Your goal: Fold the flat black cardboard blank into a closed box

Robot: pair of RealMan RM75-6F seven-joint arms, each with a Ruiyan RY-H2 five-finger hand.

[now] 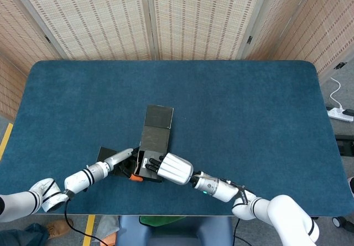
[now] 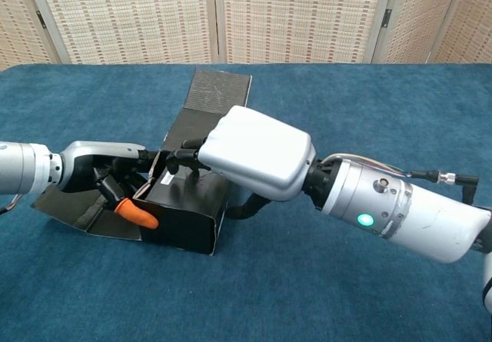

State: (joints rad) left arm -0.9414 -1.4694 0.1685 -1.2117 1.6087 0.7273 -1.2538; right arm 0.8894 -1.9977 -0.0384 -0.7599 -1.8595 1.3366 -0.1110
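Note:
The black cardboard box (image 1: 153,145) (image 2: 183,217) stands half folded near the table's front edge. Its long lid flap (image 1: 159,116) (image 2: 220,91) stretches away from me, and a side flap (image 1: 107,153) (image 2: 68,203) lies flat at the left. My right hand (image 1: 175,168) (image 2: 255,154) covers the box's right end, fingers hooked over the top of its wall and thumb underneath. My left hand (image 1: 125,160) (image 2: 112,179) is at the open left end. Its dark fingers are tucked inside, and its orange-tipped thumb (image 2: 135,214) lies against the front left corner.
The blue table (image 1: 249,119) stretches wide behind and to the right of the box. Woven screens (image 1: 182,19) stand behind the far edge. A white power strip (image 1: 340,112) lies on the floor beyond the table's right edge.

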